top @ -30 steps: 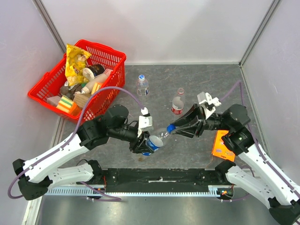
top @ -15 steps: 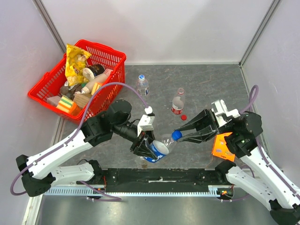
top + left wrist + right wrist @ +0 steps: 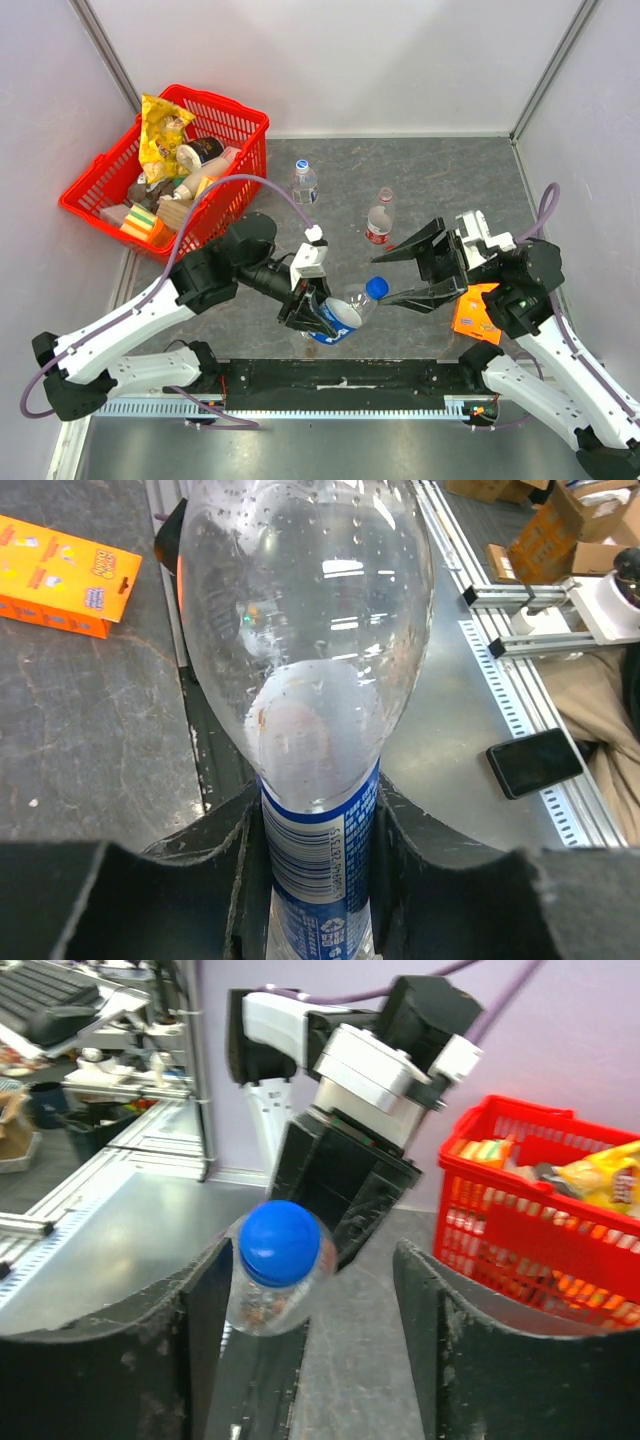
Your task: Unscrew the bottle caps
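Left gripper (image 3: pixel 316 312): clamped on the blue-labelled bottle (image 3: pixel 345 308), held tilted near the front edge of the table (image 3: pixel 440 170); blue cap (image 3: pixel 376 288) on its neck; right gripper (image 3: pixel 388 280): spread wide, fingers either side of the cap, not touching; red-labelled bottle (image 3: pixel 378 222) and pale-labelled bottle (image 3: pixel 304 183): upright mid-table.

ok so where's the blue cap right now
Top view, front centre: the blue cap sits on the bottle held by the left gripper, just left of the right gripper's open jaws.
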`<state>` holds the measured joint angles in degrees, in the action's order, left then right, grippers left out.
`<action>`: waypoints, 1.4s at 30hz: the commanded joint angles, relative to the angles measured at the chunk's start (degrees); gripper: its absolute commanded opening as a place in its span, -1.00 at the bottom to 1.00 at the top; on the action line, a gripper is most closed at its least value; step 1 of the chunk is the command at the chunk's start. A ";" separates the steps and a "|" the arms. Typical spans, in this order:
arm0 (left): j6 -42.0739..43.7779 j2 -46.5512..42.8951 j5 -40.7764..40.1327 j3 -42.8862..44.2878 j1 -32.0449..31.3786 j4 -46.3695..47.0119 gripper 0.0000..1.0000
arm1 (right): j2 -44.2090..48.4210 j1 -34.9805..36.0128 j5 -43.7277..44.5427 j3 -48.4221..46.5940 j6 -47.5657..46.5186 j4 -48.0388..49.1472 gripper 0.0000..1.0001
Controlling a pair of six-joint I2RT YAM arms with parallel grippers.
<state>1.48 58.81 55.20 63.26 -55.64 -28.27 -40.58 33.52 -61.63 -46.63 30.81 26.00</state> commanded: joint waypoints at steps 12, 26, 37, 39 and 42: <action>2.13 -10.29 -22.31 -6.75 -0.35 0.68 -0.46 | 2.61 -0.29 13.28 -6.80 -5.67 -11.67 0.96; 6.87 -11.52 -47.10 -11.58 -0.44 -5.12 -0.49 | -5.56 -0.21 30.77 -9.62 -2.08 -28.63 0.96; 5.82 -4.67 -60.38 -11.59 -0.53 -10.84 -0.70 | -14.09 -0.29 32.27 -8.92 7.95 -33.12 0.96; 5.73 -4.40 -62.22 -11.67 -0.53 -10.75 -0.73 | -15.31 -0.29 32.36 -8.48 8.92 -33.03 0.96; 5.64 -4.66 -63.28 -11.94 -0.61 -10.66 -0.75 | -17.42 -0.29 31.57 -8.30 10.23 -32.94 0.93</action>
<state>6.13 54.81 -3.99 51.16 -56.01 -39.51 -56.29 33.26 -30.24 -54.46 37.89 -7.42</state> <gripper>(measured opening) 0.403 0.981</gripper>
